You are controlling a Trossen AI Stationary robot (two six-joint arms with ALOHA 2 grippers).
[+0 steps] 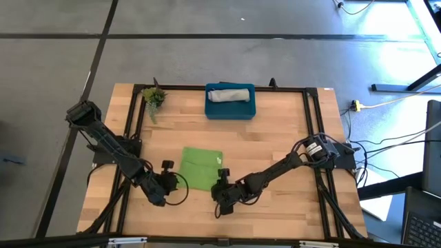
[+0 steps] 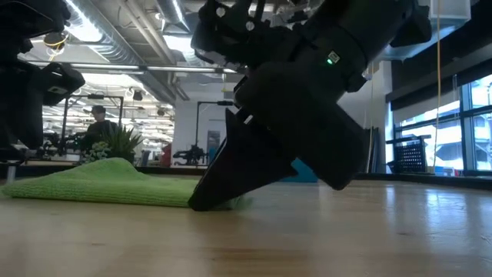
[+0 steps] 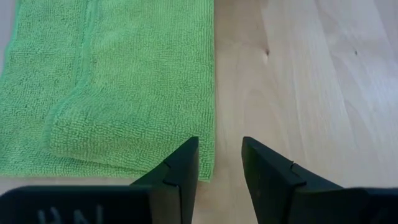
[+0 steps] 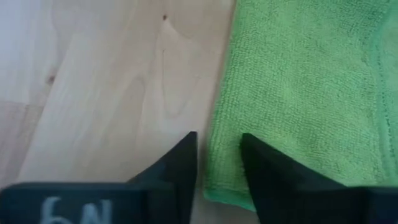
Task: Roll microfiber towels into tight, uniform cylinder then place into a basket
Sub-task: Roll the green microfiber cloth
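Note:
The lime green towel (image 1: 201, 169) lies flat on the wooden table, with part of it folded over itself (image 3: 112, 124). My left gripper (image 3: 221, 165) is open and low at the towel's near left corner (image 3: 205, 171). One of its fingers stands over the cloth and the other over bare wood. My right gripper (image 4: 217, 165) is open at the towel's near right corner (image 4: 217, 186) and straddles its edge. The light grey towel (image 1: 229, 94) lies rolled in the teal basket (image 1: 231, 111) at the far middle. My right gripper has one fingertip (image 2: 201, 201) down at the table top, right at the green towel's near right edge (image 2: 231, 203). It slants down from the right side. I cannot tell whether it presses the cloth. My left gripper: I cannot tell whether it touches the towel.
A small green plant sprig (image 1: 153, 98) lies at the far left of the table. Black rails (image 1: 311, 131) run along the table's left, right and far sides. Bare wood shows between the towel and the basket. A person shows in the room beyond the table (image 2: 98, 123).

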